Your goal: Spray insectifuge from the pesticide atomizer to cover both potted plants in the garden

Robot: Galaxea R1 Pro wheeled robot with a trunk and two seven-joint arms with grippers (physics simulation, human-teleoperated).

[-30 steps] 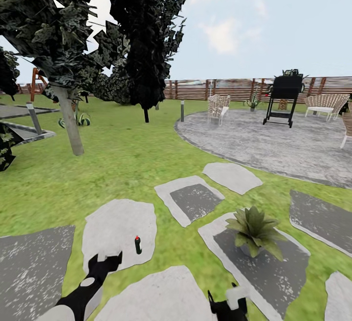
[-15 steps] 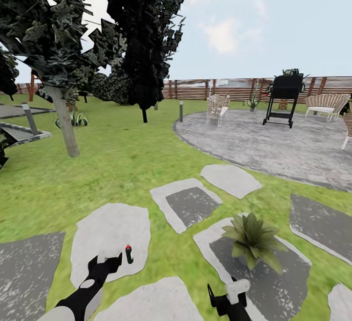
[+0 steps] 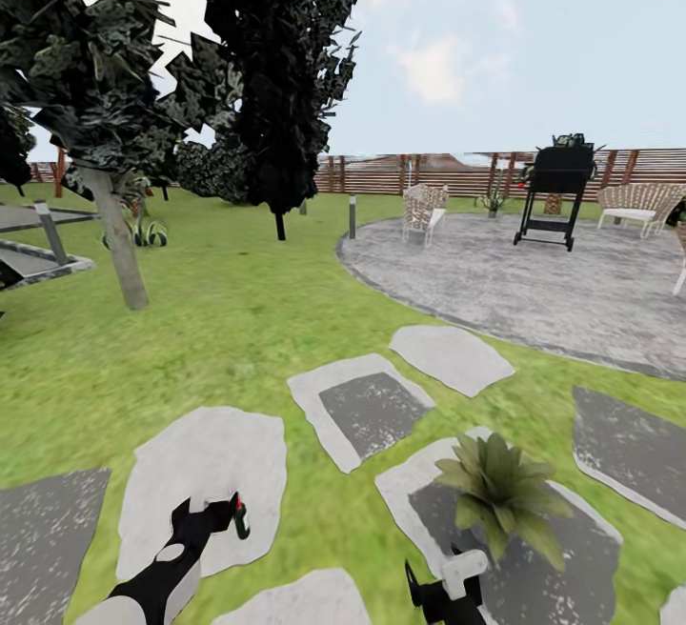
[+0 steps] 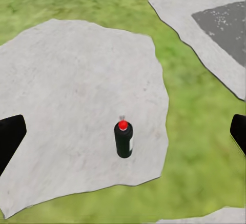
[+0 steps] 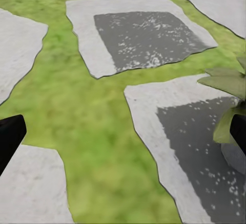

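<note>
nearest, left gripper [image 3: 211, 514] hangs low with fingers spread wide, empty, just short of the pesticide atomizer [image 3: 240, 516], probably lined up for a grasp. atomizer stands upright near the edge of a pale stepping slab [image 3: 205, 473], so reachable from the side. right gripper [image 3: 440, 575] also wide and empty, parked beside a potted plant [image 3: 500, 492] on the next slab. farther off, patio [image 3: 534, 282] with grill [image 3: 555, 189], then fence [image 3: 381, 172].
</note>
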